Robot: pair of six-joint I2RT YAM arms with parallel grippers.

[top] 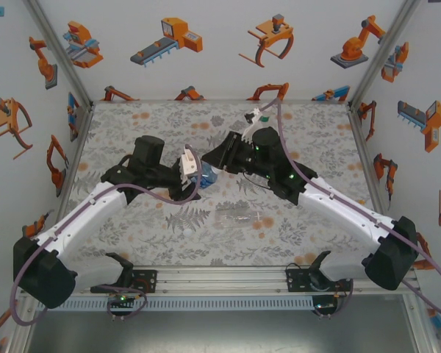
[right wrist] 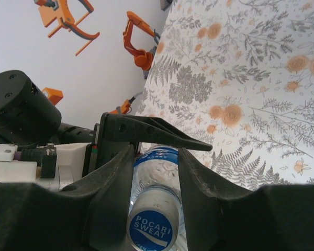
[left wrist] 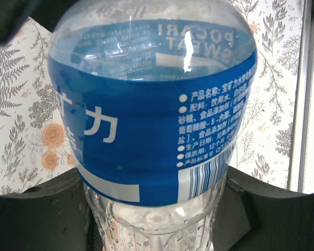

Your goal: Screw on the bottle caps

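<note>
The bottle with the blue label (left wrist: 146, 130) is clamped low on its clear body between my left gripper's (left wrist: 154, 219) black fingers, above the mat's middle (top: 208, 175). My left gripper (top: 195, 176) is shut on it. The bottle cap (right wrist: 149, 227), white with a blue printed top, sits on this bottle's neck. My right gripper (right wrist: 156, 157) straddles the cap and neck from the right (top: 217, 158). Its fingers stand close on both sides, and a thin gap shows beside the cap on the right.
A clear unlabelled bottle (top: 239, 215) lies on its side on the patterned mat (top: 316, 147), nearer the front. Printed walls close in the left, right and back.
</note>
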